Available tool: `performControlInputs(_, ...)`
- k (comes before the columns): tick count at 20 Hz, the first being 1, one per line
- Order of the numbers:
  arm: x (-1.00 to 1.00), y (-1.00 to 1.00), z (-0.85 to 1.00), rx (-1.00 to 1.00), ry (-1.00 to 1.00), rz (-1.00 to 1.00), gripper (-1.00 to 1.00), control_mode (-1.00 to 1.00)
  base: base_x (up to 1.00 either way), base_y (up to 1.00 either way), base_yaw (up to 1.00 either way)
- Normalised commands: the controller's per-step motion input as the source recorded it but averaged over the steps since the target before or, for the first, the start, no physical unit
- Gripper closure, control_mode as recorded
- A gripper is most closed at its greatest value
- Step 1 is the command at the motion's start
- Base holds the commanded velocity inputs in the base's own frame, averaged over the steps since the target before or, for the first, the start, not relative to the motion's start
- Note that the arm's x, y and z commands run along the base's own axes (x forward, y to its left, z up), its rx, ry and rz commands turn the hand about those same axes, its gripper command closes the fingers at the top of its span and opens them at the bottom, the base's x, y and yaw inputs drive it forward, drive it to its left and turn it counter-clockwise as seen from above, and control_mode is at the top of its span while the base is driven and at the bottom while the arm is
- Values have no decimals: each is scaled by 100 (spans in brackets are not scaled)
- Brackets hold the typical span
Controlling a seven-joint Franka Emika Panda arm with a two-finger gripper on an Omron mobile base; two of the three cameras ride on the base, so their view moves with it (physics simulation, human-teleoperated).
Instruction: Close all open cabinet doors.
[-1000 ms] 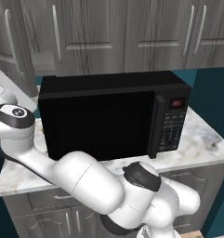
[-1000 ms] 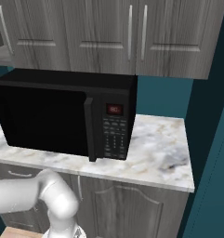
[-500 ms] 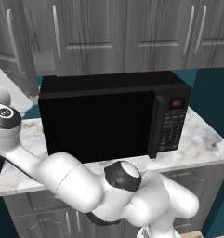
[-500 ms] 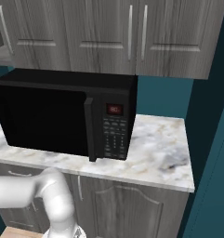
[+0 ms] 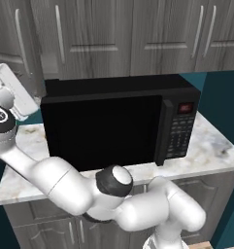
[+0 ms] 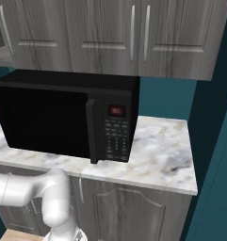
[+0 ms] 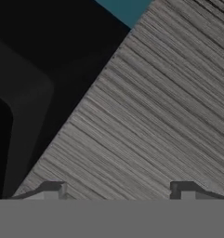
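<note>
At the far left, one grey wood-grain cabinet door [image 5: 11, 53] stands swung outward, its silver bar handle [image 5: 20, 41] facing me. The inside of its cabinet also shows in the right base view. The other cabinet doors [image 5: 94, 34] [image 6: 101, 33] lie flush and shut. My white hand [image 5: 11, 92] reaches up to the lower part of the open door. In the hand view my gripper [image 7: 118, 191] is open, its fingertips [image 7: 53, 188] wide apart right against the door's wood grain [image 7: 155, 107], nothing between them.
A black microwave [image 5: 104, 126] [image 6: 49, 113] fills the marble counter [image 6: 162, 155] below the cabinets, just right of my hand. My own elbow [image 5: 113, 182] bulks low in front. Teal wall lies to the right.
My elbow has swung left across the left base view. The hand has stayed near the left door. The open cabinet door has swung a little toward shut; the microwave has not moved.
</note>
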Motion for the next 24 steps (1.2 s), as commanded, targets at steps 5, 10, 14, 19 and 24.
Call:
performControlInputs(5,33,-78,-2,0,0,-12,-100,-100,0,0,0)
performControlInputs(10,19,-75,3,5,0,-6,-100,-100,0,0,0)
performControlInputs(14,14,-86,13,8,0,-2,-100,-100,0,0,0)
performControlInputs(19,23,-100,4,11,0,0,-100,-100,0,0,0)
performControlInputs(24,30,-100,0,12,0,0,-100,-100,0,0,0)
